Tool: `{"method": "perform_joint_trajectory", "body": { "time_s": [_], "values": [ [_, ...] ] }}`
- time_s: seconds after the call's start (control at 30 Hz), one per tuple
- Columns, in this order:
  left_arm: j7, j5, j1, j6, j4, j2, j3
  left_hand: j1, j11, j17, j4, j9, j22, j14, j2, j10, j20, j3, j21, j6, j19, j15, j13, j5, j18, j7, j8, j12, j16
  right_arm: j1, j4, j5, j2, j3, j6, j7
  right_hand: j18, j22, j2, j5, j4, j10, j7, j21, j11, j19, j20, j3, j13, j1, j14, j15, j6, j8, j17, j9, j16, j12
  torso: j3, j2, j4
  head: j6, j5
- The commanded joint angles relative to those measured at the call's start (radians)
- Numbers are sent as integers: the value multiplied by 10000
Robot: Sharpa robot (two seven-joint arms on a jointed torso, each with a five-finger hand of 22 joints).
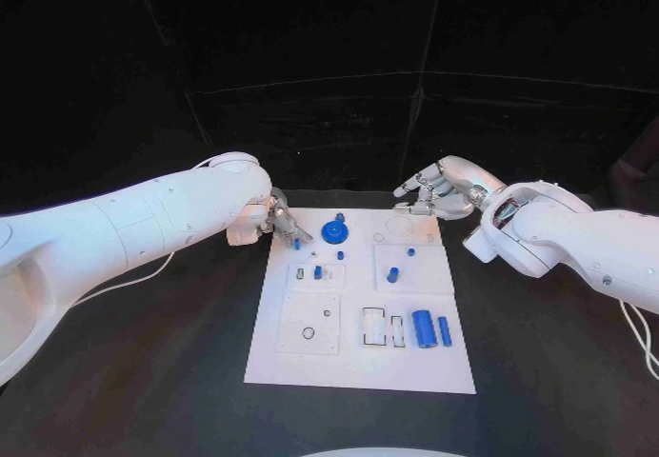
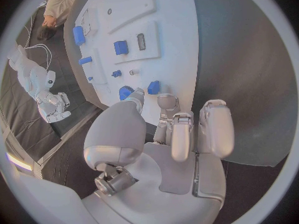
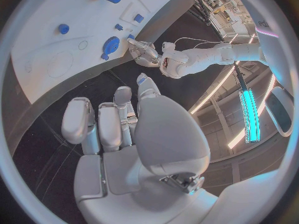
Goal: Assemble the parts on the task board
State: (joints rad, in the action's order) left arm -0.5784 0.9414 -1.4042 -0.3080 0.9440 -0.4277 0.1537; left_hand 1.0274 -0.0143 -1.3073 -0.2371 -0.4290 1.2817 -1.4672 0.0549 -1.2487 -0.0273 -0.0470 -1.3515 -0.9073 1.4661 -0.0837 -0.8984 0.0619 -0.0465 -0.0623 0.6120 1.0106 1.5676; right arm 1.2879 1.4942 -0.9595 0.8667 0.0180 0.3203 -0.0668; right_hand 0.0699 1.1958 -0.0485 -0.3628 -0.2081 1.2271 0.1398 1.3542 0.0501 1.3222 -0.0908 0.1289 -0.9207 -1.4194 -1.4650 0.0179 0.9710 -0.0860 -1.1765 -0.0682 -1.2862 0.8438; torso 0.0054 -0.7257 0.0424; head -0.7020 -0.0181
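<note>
From the head view, the white board (image 1: 360,357) lies in the middle of the black table (image 1: 137,381). No writing or label on it can be read. It carries shallow outlined squares and slots, with small blue pieces spread over it: a round blue disc (image 1: 335,231) near the far edge, two blue cylinders (image 1: 431,328) lying side by side toward the near right, and a few small blue pegs (image 1: 393,274) between. The left hand (image 1: 279,225) sits at the board's far left corner, its fingers close to a small blue block (image 1: 295,244); whether it grips anything I cannot tell from here. The right hand (image 1: 437,194) hovers just past the far right corner, fingers apart and holding nothing.

In the left wrist view, the left hand (image 2: 163,129) reaches over the board's edge, fingertips (image 2: 137,95) beside two blue pieces (image 2: 153,87); a grip cannot be made out.

In the right wrist view, the right hand (image 3: 121,129) hangs off the board, fingers loosely spread, empty.
</note>
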Motion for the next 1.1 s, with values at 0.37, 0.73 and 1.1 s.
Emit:
{"method": "perform_joint_trajectory", "body": {
  "time_s": [0.37,0.73,1.1],
  "values": [
    [381,271,42,276,18,31,-1,333,18,-2635,57,116,45,-1036,-189,8,-52,206,-19,-74,38,82,5,-38,-172,23,-27,44,32,18,-7,-16,-30,-7,-34,-104,154,-9,34,20,-9,-48,-13,-33,1,-76,23,52,15,62,-234,54,18,-41,9,-6,64,-42,13,14,-1,-10,32],
    [291,276,35,340,209,-91,-6,576,-25,-2635,117,149,130,-1036,-317,-86,-33,340,-71,-255,75,52,-84,-38,-157,79,96,179,32,18,-45,-16,-47,-7,-52,-100,154,-9,34,20,-9,-48,-13,-33,1,-76,23,52,15,62,-234,54,18,-41,9,-6,64,-42,10,13,4,-28,43],
    [185,334,5,317,382,-214,-12,765,-78,-2635,183,128,189,-1036,-414,-156,1,427,-108,-362,102,10,-134,-29,-146,140,243,269,32,18,-70,-16,-57,-7,-59,-96,154,-9,34,20,-9,-48,-13,-33,1,-76,23,52,15,62,-234,54,18,-41,9,-6,64,-42,10,9,4,-54,35]
  ]
}}
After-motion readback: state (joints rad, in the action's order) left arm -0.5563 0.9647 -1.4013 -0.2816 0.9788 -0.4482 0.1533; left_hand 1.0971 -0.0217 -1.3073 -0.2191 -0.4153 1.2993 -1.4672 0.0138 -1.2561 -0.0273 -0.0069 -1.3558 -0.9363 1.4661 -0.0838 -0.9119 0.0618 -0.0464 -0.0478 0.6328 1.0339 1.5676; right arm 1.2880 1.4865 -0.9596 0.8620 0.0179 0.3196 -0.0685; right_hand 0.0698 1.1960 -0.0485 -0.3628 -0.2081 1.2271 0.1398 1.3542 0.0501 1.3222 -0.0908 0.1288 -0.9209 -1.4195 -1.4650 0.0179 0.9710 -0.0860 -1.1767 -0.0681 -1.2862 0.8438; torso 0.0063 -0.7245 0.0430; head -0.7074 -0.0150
